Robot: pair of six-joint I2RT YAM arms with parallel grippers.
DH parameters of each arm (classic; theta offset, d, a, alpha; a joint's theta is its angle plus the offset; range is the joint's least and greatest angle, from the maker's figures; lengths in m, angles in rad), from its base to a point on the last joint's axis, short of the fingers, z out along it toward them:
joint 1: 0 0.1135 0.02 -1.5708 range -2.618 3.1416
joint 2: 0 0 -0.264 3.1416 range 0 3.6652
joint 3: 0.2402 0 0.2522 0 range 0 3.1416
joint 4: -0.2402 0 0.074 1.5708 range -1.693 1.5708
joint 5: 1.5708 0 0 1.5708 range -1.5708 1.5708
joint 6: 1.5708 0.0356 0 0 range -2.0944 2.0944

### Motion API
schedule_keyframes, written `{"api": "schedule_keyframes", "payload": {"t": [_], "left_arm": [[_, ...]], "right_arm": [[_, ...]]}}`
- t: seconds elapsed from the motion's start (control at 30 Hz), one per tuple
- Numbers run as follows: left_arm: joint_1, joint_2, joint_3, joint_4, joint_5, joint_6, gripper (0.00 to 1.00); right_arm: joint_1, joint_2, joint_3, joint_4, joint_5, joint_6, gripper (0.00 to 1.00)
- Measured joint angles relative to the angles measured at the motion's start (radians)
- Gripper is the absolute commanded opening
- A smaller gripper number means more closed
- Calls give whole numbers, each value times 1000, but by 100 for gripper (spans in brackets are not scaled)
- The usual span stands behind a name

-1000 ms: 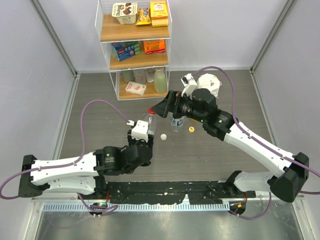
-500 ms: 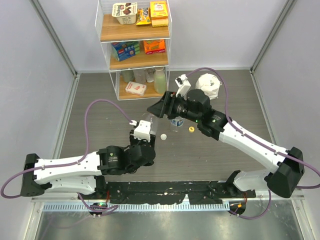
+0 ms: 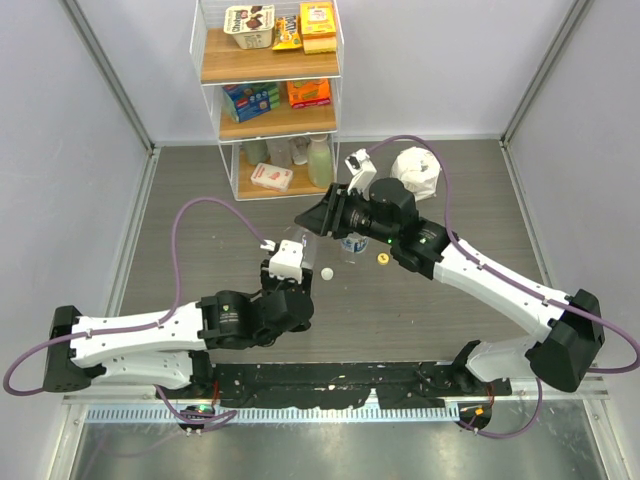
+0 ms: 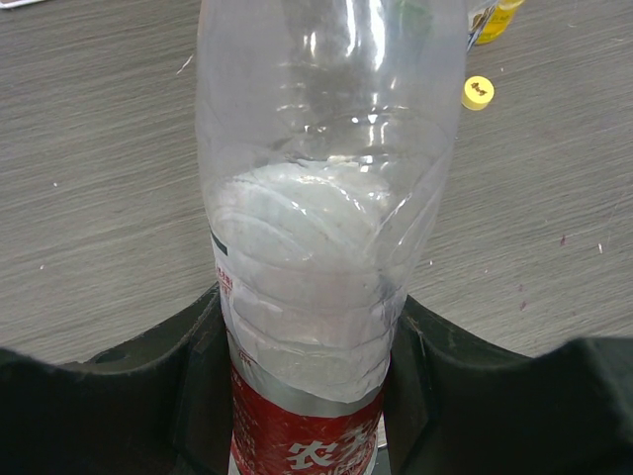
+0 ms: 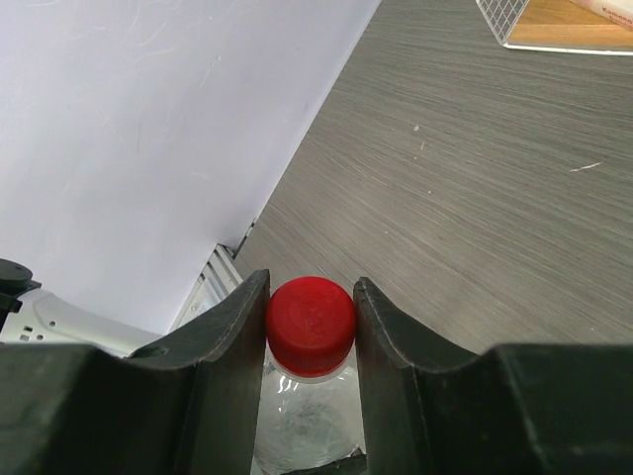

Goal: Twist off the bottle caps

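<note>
The left gripper (image 4: 307, 396) grips the bottle (image 4: 326, 228) low, at the label; its thin wall is probably soft and light. The right gripper (image 5: 310, 297) pinches the small, stiff cap (image 5: 311, 325).

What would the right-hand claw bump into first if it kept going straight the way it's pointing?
The red cap: it already sits between the fingers of the right gripper, which seem to press its sides, atop the clear bottle. Past the fingertips bare table, the white side wall and a corner of the shelf show, though depth is hard to judge.
</note>
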Motion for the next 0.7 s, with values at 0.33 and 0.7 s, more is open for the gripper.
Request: {"api": "schedule_keyframes", "payload": {"t": [0.33, 0.7], "left_arm": [[0, -19, -3, 0, 30, 5, 0], [1, -219, -155, 148, 216, 91, 0]], "right_arm": [[-6, -5, -24, 40, -31, -25, 2], [-156, -25, -245, 417, -418, 107, 2]]}}
